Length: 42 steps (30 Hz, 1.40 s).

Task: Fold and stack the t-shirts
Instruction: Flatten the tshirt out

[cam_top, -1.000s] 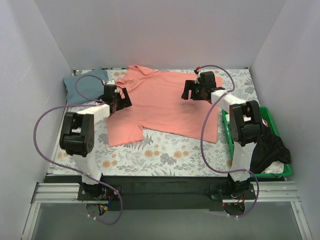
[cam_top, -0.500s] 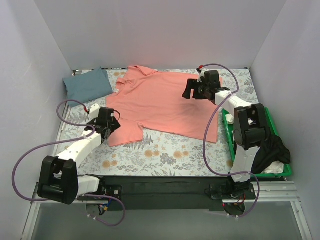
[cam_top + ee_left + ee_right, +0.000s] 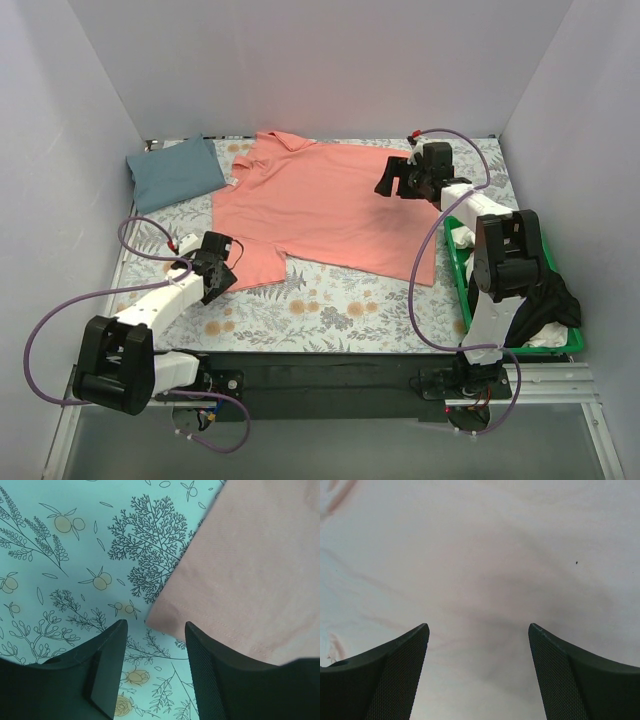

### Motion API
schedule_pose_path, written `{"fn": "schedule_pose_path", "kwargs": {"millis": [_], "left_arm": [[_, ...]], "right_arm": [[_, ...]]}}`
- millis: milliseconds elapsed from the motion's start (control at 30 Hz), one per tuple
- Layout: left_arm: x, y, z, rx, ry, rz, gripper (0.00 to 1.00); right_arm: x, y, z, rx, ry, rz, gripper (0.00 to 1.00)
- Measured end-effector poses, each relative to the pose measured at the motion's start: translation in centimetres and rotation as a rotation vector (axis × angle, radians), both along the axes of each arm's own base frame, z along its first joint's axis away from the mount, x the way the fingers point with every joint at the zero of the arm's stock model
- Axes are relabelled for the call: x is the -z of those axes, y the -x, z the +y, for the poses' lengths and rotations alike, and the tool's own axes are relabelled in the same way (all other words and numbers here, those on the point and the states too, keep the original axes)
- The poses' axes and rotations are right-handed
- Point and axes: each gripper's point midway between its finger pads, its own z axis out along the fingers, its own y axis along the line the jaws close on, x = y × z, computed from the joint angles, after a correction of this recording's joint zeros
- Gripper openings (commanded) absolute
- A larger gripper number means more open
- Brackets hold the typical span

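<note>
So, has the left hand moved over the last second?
Yes. The left hand has drawn back toward the robot, away from the folded blue-grey t-shirt, to the near-left corner of the pink t-shirt.

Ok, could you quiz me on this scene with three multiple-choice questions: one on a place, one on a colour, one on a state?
1. Where does the blue-grey t-shirt lie? A far left corner; B near right corner; C dead centre.
2. The bin is: A red; B yellow; C green.
3. The pink t-shirt is: A folded small; B spread flat; C rolled up.
Answers: 1 A, it sits far back on the left; 2 C, its rim shows green; 3 B, it lies opened out.
</note>
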Motion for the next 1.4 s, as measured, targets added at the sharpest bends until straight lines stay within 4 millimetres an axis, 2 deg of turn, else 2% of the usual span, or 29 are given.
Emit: {"fn": "schedule_pose_path", "kwargs": {"millis": [300,433,500,600,633,867,1033,1167,1267,1400], "left_arm": [[0.9,0.7,-0.2,-0.002,0.009,0.048,0.40],[1.2,0.5,-0.3,0.002,-0.001,0.071,0.33],[1.2,0.3,-0.4,0.001,-0.001,0.074,0.21],[1.2,-0.2,-0.6,0.005,0.005,0.070,0.09],[1.2,-0.3,-0.7,0.009,0.008,0.069,0.00],[1.2,-1.4,-1.3,0.047,0.013,0.038,0.00],[0.9,-2.7,-2.5,0.104,0.062,-0.037,0.00],[-0.2,-3.8,-3.2,0.155,0.085,-0.110,0.00],[-1.5,-4.9,-4.0,0.194,0.112,-0.182,0.00],[-2.4,-5.9,-5.4,0.252,0.169,-0.253,0.00]], "right_arm": [[0.5,0.5,0.2,-0.012,-0.013,0.007,0.87],[0.5,0.9,-0.1,-0.009,-0.015,0.008,0.87],[0.2,1.0,-0.2,-0.007,-0.018,0.001,0.87],[-0.2,1.0,-0.3,-0.009,-0.026,-0.007,0.86],[-0.3,1.0,-0.3,-0.009,-0.027,-0.011,0.86],[-0.5,1.1,-0.2,-0.014,-0.031,-0.015,0.86],[-1.3,1.7,0.3,-0.021,-0.026,-0.029,0.85],[-2.3,2.4,1.4,-0.025,0.000,-0.052,0.85],[-1.6,4.1,1.8,-0.021,0.036,-0.029,0.84],[0.7,8.2,0.9,0.012,0.131,0.053,0.84]]}}
